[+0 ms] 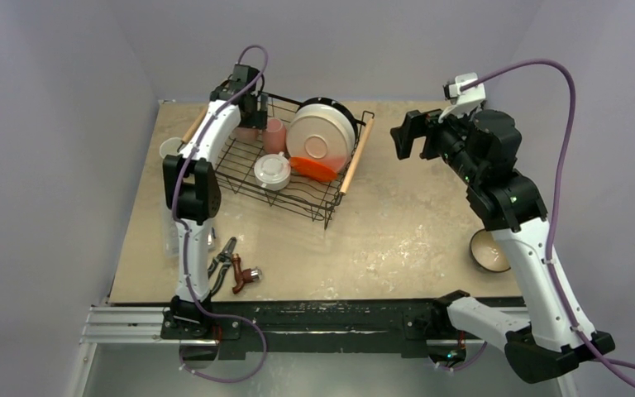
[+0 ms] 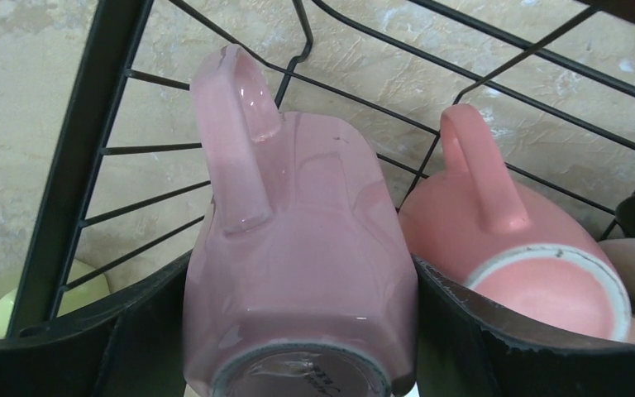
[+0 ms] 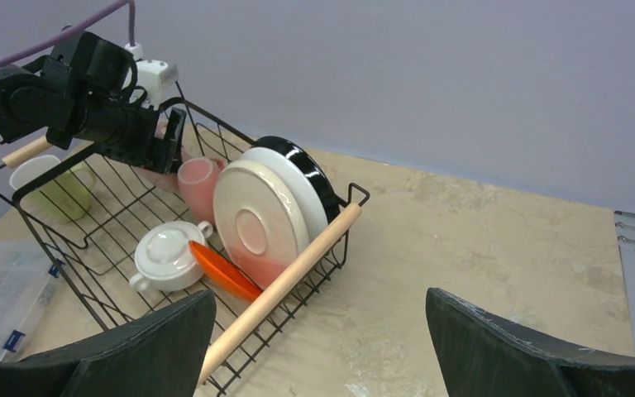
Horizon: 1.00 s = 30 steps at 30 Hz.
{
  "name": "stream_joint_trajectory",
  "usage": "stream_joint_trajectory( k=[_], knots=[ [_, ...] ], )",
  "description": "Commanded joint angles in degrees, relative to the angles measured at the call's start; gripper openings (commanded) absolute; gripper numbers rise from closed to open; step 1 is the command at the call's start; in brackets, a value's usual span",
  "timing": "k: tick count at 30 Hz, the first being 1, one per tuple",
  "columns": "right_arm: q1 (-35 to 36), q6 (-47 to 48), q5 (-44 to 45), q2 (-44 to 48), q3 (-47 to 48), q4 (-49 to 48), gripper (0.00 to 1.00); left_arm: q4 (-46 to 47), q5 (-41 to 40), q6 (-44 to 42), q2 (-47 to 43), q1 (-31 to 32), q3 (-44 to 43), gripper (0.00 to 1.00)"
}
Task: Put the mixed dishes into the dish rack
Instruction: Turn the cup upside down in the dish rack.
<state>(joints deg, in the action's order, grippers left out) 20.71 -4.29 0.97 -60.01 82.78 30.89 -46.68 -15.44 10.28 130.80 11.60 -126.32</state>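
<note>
Two arms | left gripper (image 2: 299, 351): fingers closed against both sides of an inverted pale pink mug (image 2: 306, 223), far-left corner of the dish rack (image 1: 355, 155), beside a salmon mug (image 2: 508, 248) | right gripper (image 3: 321, 351): jaws wide apart, empty, raised right of rack.

Glossy glazed pink mug (image 2: 298, 248), black wire dish rack (image 2: 74, 165) — pale wooden handle (image 3: 285, 285), mottled matt table (image 1: 405, 223)
</note>
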Motion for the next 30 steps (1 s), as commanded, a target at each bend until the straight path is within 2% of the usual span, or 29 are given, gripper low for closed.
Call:
stream_joint_trajectory(
  k=[1, 3, 5, 10, 15, 17, 19, 21, 30],
  knots=[
    [0.03, 1.22, 0.44, -0.71, 2.79, -0.15, 0.99, 5.11, -0.52, -0.86, 0.04, -1.12, -4.15, 0.04],
    [0.01, 1.04, 0.16, -0.97, 3.16, 0.03, 0.99, 5.32, -0.59, -0.84, 0.24, -1.34, -4.06, 0.06],
    [0.03, 1.04, -0.40, -1.29, 3.36, -0.05, 0.99, 5.76, -0.18, -0.50, 0.36, -1.56, -3.84, 0.12],
    [0.03, 0.85, -0.74, -1.71, 3.43, -0.18, 0.99, 5.94, 1.47, 0.16, 0.68, -1.84, -4.12, 0.48],
    [-0.04, 0.87, -2.42, -2.08, 3.45, -0.61, 0.99, 5.81, 0.95, 0.26, -0.06, -1.84, -4.16, 0.66],
    [-0.02, 0.66, -2.95, -2.09, 3.38, -0.89, 0.99, 5.84, 0.90, 0.07, -0.55, -1.84, -4.14, 0.85],
    [-0.01, 0.45, -3.75, -2.08, 3.12, -1.32, 0.99, 5.81, 0.90, -0.17, -0.87, -1.92, -4.15, 0.97],
    [0.03, 0.28, -4.31, -2.03, 2.81, -1.45, 0.99, 5.91, 1.38, -0.39, -1.22, -2.00, -4.08, 1.00],
    [0.01, -0.55, -5.40, -0.86, 1.51, -1.98, 0.99, 4.90, 2.60, -0.33, -3.83, -2.28, -3.65, 0.99]
  ],
)
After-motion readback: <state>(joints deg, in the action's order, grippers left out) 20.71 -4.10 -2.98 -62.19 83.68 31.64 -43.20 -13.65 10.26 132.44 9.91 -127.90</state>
